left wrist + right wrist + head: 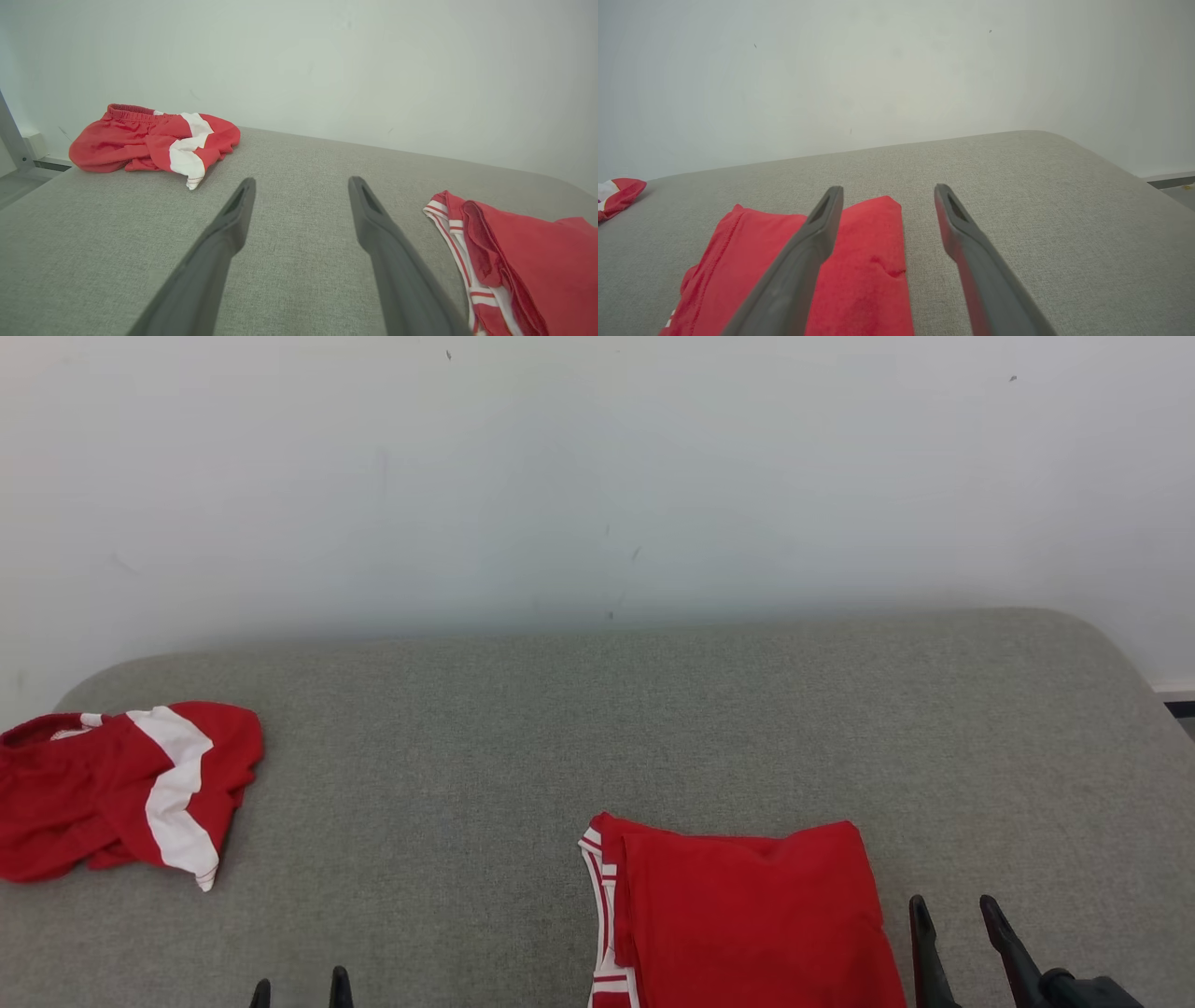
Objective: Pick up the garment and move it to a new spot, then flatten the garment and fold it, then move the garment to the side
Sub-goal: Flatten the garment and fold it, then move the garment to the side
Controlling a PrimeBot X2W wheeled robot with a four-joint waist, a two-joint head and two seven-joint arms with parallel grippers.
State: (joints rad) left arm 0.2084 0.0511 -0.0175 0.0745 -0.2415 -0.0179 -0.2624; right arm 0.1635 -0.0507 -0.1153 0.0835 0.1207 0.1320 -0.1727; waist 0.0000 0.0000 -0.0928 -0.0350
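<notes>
**Two open grippers, two red garments**

The left gripper (300,991) has its two dark fingers spread wide with nothing between them, over bare grey cloth. The right gripper (954,917) is spread just as wide and also holds nothing. It sits just beside the right edge of the folded red garment (747,919).

There are two garments. The folded one lies at the near middle of the grey padded surface (560,728), with white-striped trim along its left edge. The crumpled red garment (121,793), crossed by a broad white band, lies well apart from it at the far left edge.

The right wrist view looks along the folded garment's right side. There that gripper's left finger (817,233) crosses the red cloth, though I cannot tell whether it touches. The left wrist view gives the crumpled garment's elastic waistband (131,109) and a grey metal post (10,135) past the surface's left end. The head view takes in both garments and both grippers against the white wall (597,476).
</notes>
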